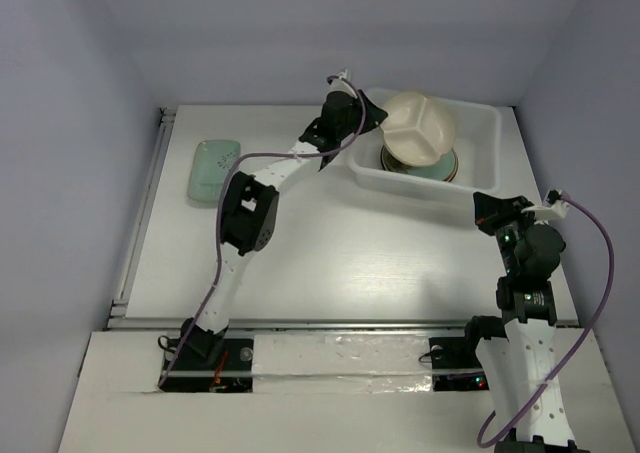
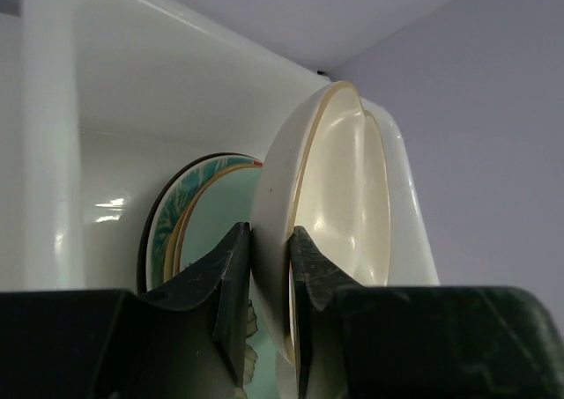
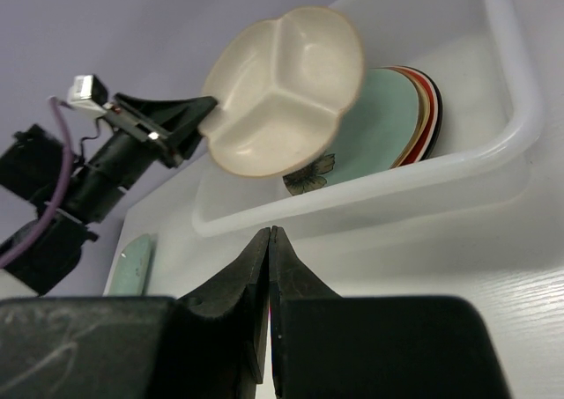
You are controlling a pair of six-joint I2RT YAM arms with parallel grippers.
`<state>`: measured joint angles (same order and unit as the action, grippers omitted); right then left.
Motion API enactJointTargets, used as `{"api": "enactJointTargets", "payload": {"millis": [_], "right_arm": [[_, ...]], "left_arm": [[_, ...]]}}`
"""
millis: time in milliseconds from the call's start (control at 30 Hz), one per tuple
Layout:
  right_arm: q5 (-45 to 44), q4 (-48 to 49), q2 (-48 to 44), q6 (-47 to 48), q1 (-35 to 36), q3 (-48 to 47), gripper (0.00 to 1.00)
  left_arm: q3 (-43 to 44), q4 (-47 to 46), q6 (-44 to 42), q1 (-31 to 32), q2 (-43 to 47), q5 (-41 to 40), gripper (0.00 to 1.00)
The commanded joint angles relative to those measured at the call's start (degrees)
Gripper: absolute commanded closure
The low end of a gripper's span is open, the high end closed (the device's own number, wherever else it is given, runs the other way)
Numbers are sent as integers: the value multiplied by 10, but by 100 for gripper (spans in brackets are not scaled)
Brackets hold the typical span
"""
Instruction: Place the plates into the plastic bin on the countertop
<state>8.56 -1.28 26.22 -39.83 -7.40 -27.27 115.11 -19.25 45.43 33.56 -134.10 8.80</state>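
Observation:
My left gripper [image 1: 375,120] is shut on the rim of the cream divided round plate [image 1: 418,130] and holds it above the plastic bin [image 1: 470,181]. Its jaws pinch the plate's edge in the left wrist view [image 2: 270,240]. Under it a stack of plates [image 1: 447,166] lies in the bin, the celadon green plate with a flower [image 3: 370,126] on top. The mint rectangular plate [image 1: 212,169] lies on the countertop [image 1: 330,243] at the left. My right gripper [image 3: 270,233] is shut and empty, near the bin's front wall [image 3: 397,183].
A metal rail [image 1: 140,213] runs along the countertop's left edge. Purple-grey walls enclose the back and sides. The right arm [image 1: 525,263] stands at the countertop's right front.

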Motion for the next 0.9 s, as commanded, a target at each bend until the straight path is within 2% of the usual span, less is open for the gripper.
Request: {"api": "enactJointTargets", "payload": {"millis": [0, 67, 233, 367, 567, 600, 667, 700, 800, 867], "right_arm": [[-1, 15, -5, 10, 4, -11, 94], [1, 15, -4, 9, 4, -12, 94], [1, 15, -2, 10, 4, -12, 94], [2, 16, -2, 10, 4, -11, 94], [-2, 15, -3, 10, 4, -11, 94], [-3, 15, -3, 10, 4, -11, 94], [-2, 16, -2, 10, 4, -10, 94], [-2, 16, -2, 10, 4, -10, 94], [-3, 15, -3, 10, 4, -12, 94], [-6, 15, -4, 12, 4, -11, 94]], "left_arm": [[135, -127, 62, 19, 7, 25, 100], [164, -122, 63, 33, -22, 27, 100], [163, -114, 41, 52, -54, 22, 100], [103, -134, 44, 52, -52, 11, 100], [81, -115, 32, 52, -51, 8, 98], [84, -107, 26, 52, -51, 11, 84], [85, -80, 12, 52, -46, 12, 69], [83, -72, -6, 52, -42, 11, 56], [63, -41, -33, 52, -20, -4, 41], [43, -28, -60, 52, 3, -10, 36]]}}
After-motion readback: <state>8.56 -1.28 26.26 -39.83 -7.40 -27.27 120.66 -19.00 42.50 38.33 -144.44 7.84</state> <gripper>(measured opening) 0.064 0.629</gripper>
